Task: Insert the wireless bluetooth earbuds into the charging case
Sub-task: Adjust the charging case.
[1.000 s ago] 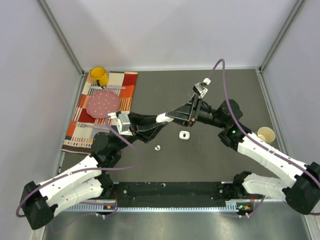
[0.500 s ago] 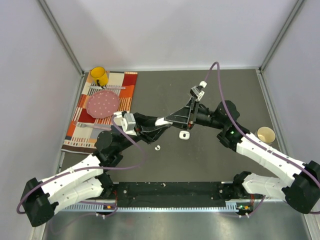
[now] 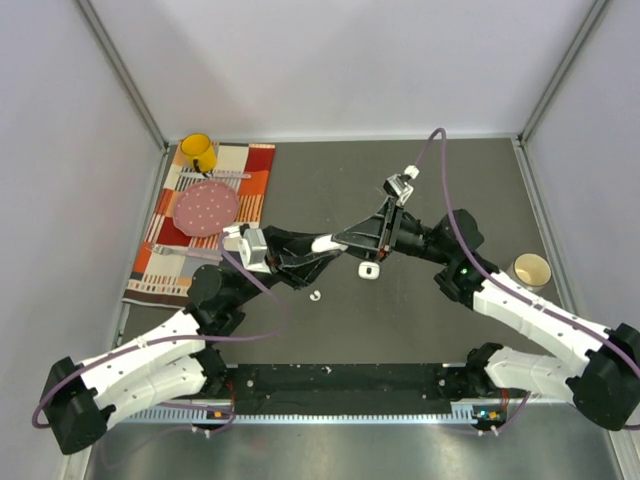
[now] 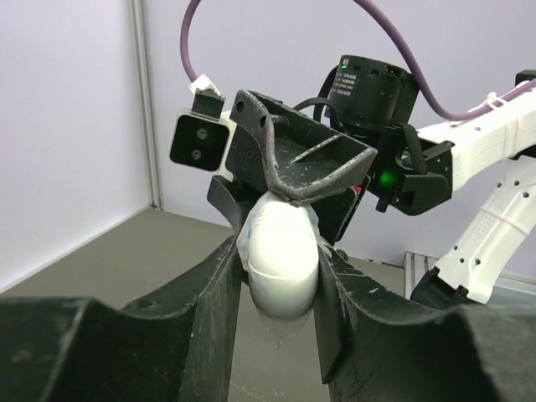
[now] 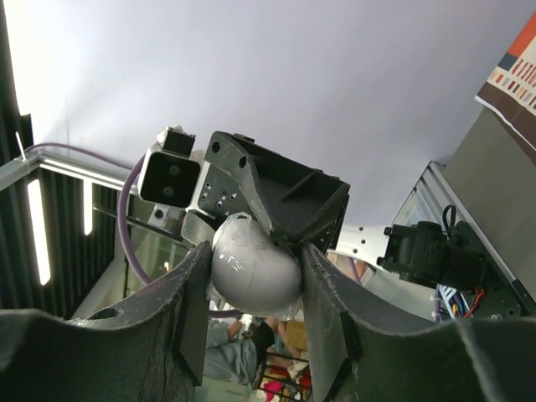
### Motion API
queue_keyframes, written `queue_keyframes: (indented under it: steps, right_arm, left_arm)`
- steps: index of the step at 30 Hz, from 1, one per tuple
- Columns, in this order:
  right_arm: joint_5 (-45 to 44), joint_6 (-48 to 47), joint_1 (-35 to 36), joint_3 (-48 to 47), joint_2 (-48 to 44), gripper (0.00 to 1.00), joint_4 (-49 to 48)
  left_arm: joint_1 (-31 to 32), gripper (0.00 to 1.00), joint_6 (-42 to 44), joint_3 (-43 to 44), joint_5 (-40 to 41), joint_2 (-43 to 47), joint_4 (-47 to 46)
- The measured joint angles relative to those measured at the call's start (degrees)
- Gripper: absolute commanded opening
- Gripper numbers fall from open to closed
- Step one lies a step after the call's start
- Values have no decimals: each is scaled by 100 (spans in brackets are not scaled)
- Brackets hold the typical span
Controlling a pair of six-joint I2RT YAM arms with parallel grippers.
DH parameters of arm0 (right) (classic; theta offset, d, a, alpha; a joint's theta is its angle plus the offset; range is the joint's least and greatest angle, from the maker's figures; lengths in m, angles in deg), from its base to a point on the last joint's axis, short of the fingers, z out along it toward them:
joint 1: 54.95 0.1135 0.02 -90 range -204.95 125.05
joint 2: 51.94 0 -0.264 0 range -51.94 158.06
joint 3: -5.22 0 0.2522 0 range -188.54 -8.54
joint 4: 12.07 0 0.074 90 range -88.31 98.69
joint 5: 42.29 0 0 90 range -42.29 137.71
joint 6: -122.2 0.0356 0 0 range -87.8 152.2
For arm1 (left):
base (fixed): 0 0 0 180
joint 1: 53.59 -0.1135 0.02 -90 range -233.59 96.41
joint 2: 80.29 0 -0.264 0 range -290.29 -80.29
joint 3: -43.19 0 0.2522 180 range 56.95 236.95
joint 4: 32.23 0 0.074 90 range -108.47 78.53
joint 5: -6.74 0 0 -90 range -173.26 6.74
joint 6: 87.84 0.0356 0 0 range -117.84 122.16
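- Your left gripper [image 4: 279, 243] and right gripper [image 5: 255, 251] meet in mid-air, each clamped on the same white case [image 4: 283, 268] from opposite ends.
- Hold one grip firm before you loosen the other, or the case may drop.
- Its long axis runs from wrist to wrist, with a rounded end towards each camera.
- One earbud [image 3: 316, 295] lies on the table [image 3: 450, 180] below. It is too small to tell which way its stem points.

the table [image 3: 330, 180] is dark grey. the cloth [image 3: 170, 255] is striped orange, red, white and black. the mug [image 3: 197, 152] is yellow, the plate [image 3: 207, 207] pink with pale dots, the paper cup [image 3: 531, 269] cream. the cable [image 4: 191, 38] is purple. the left gripper [image 4: 280, 251] and right gripper [image 5: 255, 251] are black. the held case [image 4: 283, 268], the case on the table [image 3: 369, 270] and the earbud [image 3: 316, 295] are white.
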Motion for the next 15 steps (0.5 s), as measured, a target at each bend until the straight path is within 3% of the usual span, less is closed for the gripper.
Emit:
queue_keyframes:
  steps: [15]
  right_arm:
    - [-168, 372, 9, 260, -66, 0, -702]
  left_arm:
    - [20, 43, -85, -2, 7, -109, -345]
